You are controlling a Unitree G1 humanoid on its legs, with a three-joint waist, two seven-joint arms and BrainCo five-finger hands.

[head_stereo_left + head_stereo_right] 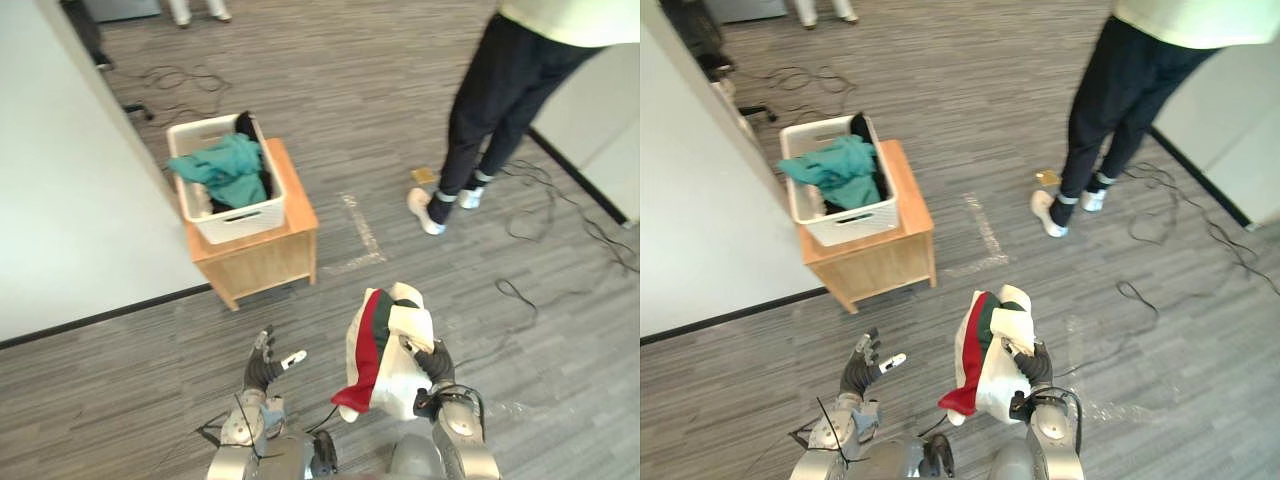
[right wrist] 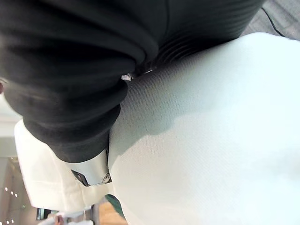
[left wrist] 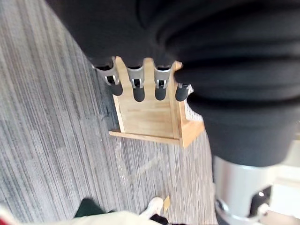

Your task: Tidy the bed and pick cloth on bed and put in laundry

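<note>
- Grip: the right hand (image 1: 437, 365) has its fingers curled round a bunched cloth (image 1: 385, 385) and holds it up off the grey plank floor (image 1: 380, 110).
- The cloth is mostly white, with a red band and a dark green patch. It rises above the right hand's fingers and hangs down on the side toward the left hand, its red end lowest.
- In the right wrist view the white fabric lies pressed against the hand's dark ribbed cover.
- The left hand (image 1: 264, 370) hovers beside the cloth without touching it. Its fingers (image 3: 138, 91) are loosely spread and hold nothing (the left wrist view shows them nearly straight, in a row).
- Well ahead of the left hand's fingertips a white laundry basket (image 1: 240, 222) stands on a small wooden counter (image 1: 265, 258).
- A teal garment (image 1: 230, 170) is draped across the top of the basket. A dark garment (image 1: 245, 125) sits at the end farthest from the hands.
- A white wall (image 1: 60, 180) runs along the outer side of the left hand, and the counter stands just beside it.
- A person (image 1: 500, 100) in dark trousers and a pale top stands ahead of the right hand, well apart from it.
- The person wears white shoes (image 1: 425, 212), with a small yellowish scrap (image 1: 424, 175) on the floor near them.
- Pale tape marks (image 1: 360, 235) lie on the floor ahead of the cloth, between the counter and the person.
</note>
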